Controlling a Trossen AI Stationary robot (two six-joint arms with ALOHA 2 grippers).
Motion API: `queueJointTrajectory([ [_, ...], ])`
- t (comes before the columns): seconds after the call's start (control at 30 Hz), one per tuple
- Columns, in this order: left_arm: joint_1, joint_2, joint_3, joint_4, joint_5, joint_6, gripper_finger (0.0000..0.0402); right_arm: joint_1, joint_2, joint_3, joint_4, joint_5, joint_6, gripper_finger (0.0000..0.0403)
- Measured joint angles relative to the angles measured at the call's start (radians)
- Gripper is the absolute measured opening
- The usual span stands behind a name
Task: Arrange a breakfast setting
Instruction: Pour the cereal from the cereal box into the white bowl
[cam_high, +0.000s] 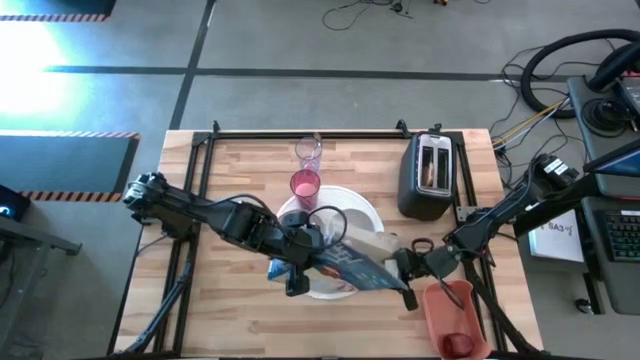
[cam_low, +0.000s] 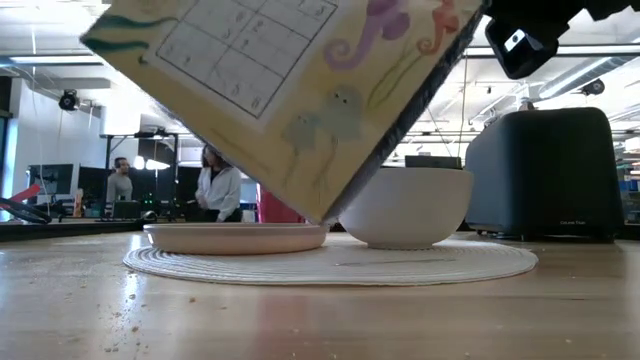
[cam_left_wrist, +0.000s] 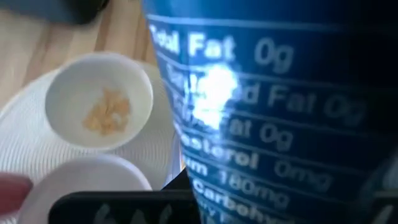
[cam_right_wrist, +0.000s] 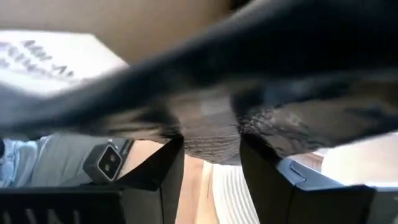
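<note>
The small white bowl (cam_left_wrist: 99, 101) (crumbs inside) sits under the tilted cereal box (cam_high: 345, 262); my left gripper (cam_high: 292, 270) clamps it, my right gripper (cam_high: 408, 264) pinches its inner bag.

one cereal box (cam_high: 345, 262), one bowl (cam_low: 406, 206), one plate (cam_low: 236, 236), one toaster (cam_high: 428, 174)

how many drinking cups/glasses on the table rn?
2. A clear glass stands near the table's far edge, and a pink tumbler sits just in front of it, at the rim of the large white placemat. The tilted cereal box could hide more.
</note>
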Motion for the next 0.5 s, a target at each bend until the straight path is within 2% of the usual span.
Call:
queueJointTrajectory([
  [0.2, -0.001, -0.001, 0.01, 0.017, 0.018, 0.059, 0.0009, 0.0, 0.0, 0.001, 0.023, -0.004, -0.004, 0.0143],
  [0.5, 0.011, -0.004, 0.014, -0.026, 0.037, 0.052, 0.0001, -0.001, 0.0, 0.001, 0.026, 0.003, -0.019, 0.0139],
])
